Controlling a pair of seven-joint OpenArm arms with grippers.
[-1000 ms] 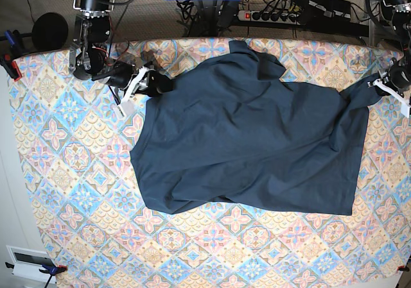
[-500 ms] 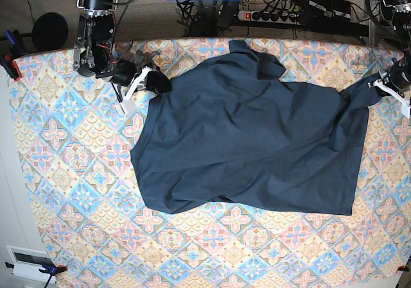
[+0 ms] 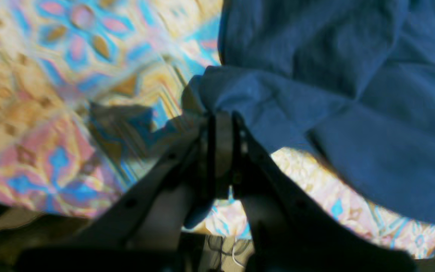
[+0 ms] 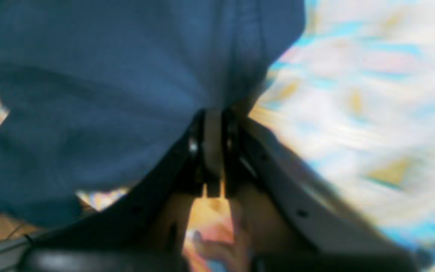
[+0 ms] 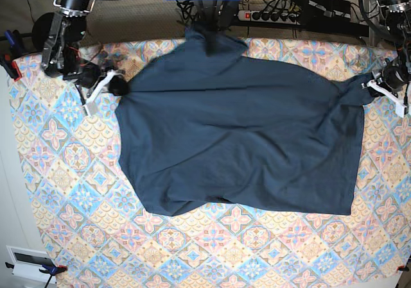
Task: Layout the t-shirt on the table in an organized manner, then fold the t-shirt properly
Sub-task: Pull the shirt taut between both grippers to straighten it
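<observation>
both grippers, left gripper (image 5: 376,86) and right gripper (image 5: 110,83), pinching t-shirt (image 5: 237,134)

Black arms (image 5: 64,28), white-fingered end effectors (image 5: 103,88)

The base view looks straight down on the table (image 5: 64,192); both wrist views sit close above its cloth.

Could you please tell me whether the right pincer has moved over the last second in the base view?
Yes. The right pincer, shut on the t-shirt, has pulled outward toward the table's left edge, stretching the cloth with it.
</observation>
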